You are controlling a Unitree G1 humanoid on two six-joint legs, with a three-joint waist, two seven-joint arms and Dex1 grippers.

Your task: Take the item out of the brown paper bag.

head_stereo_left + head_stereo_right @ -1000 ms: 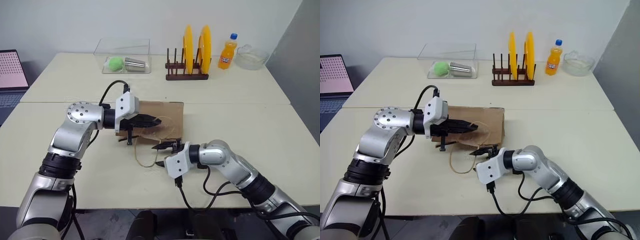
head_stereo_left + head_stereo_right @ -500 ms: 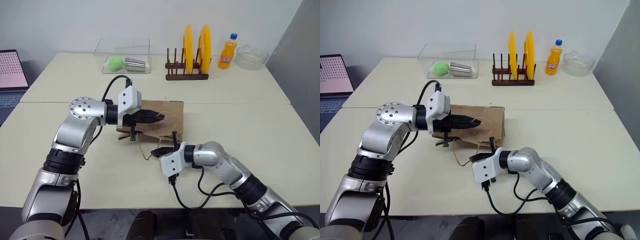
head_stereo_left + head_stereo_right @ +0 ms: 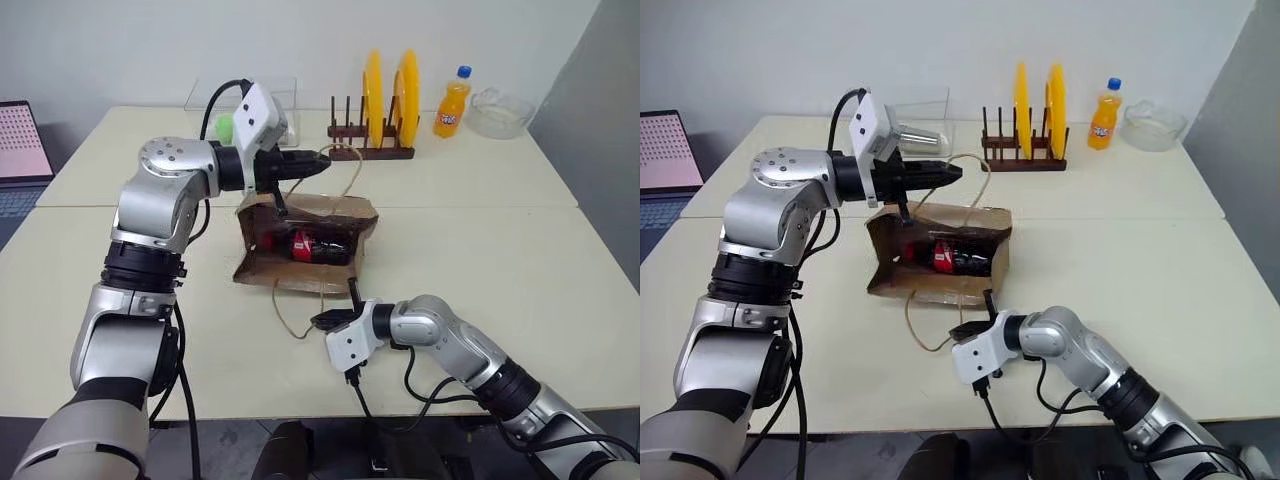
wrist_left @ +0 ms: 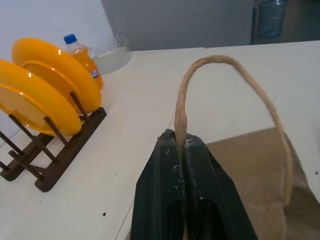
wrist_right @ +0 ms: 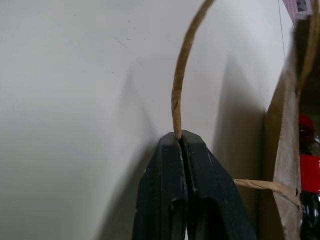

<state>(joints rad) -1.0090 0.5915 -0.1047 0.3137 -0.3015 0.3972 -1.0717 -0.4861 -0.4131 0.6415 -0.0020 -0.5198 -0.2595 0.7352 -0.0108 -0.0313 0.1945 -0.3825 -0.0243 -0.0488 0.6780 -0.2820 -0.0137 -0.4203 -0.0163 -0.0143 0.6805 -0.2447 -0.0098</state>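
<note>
The brown paper bag (image 3: 340,210) stands upright in the middle of the table, its mouth held open upward. Inside lies the item (image 3: 303,246), a dark cola bottle with a red label. My left gripper (image 3: 322,160) hangs above the bag, shut on the upper loop handle (image 4: 225,62), which is pulled taut upward. My right gripper (image 3: 317,320) rests low on the table in front of the bag, shut on the lower loop handle (image 5: 182,65). The bottle also peeks past the bag's edge in the right wrist view.
At the back stand a wooden rack with yellow plates (image 3: 385,100), an orange soda bottle (image 3: 453,103) and a glass bowl (image 3: 500,112). A clear box (image 3: 245,120) holds a green ball and a metal cup. A laptop (image 3: 20,140) sits far left.
My left gripper rose and moved back with the upper handle, pulling the bag's mouth open so the bottle shows. My right gripper shut on the lower handle and sank slightly.
</note>
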